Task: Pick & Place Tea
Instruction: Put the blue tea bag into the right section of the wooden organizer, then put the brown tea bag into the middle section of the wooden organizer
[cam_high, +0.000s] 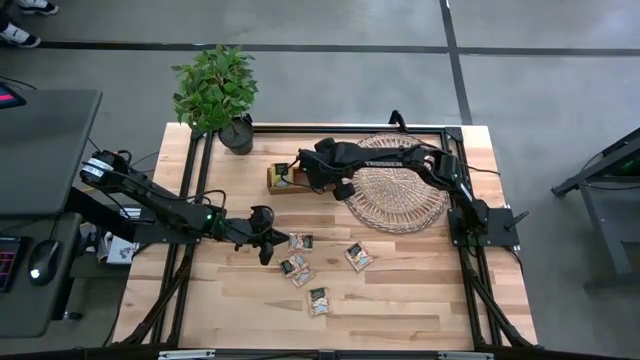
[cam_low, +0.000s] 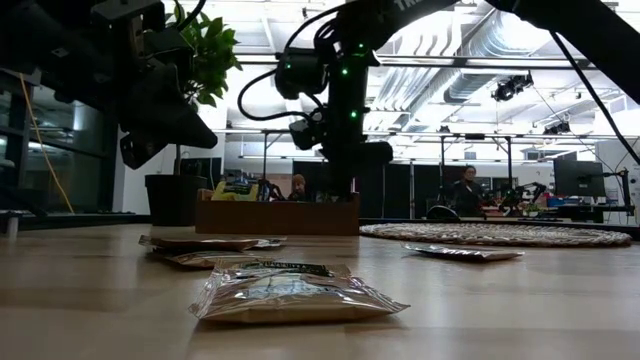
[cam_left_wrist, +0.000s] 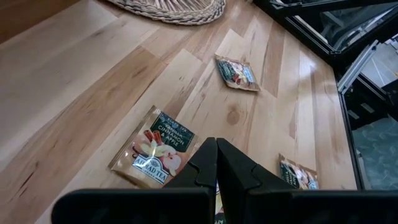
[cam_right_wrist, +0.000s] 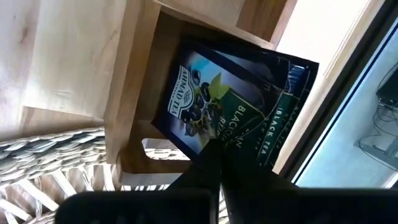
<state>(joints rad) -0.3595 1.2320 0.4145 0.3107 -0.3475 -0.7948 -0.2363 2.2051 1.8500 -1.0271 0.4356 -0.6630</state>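
My right gripper (cam_right_wrist: 217, 146) pinches a dark tea sachet (cam_right_wrist: 211, 102) inside the wooden box (cam_high: 285, 178), at the wicker tray's (cam_high: 400, 190) nine o'clock: placing, I judge. Next, release and lift. My left gripper (cam_high: 266, 243), pressed together, hovers by the loose sachets (cam_high: 300, 268).

Open-plan lab or workshop, exposed ceiling ducts (cam_low: 480, 45), monitors (cam_low: 575, 178), concrete floor (cam_high: 400, 80)
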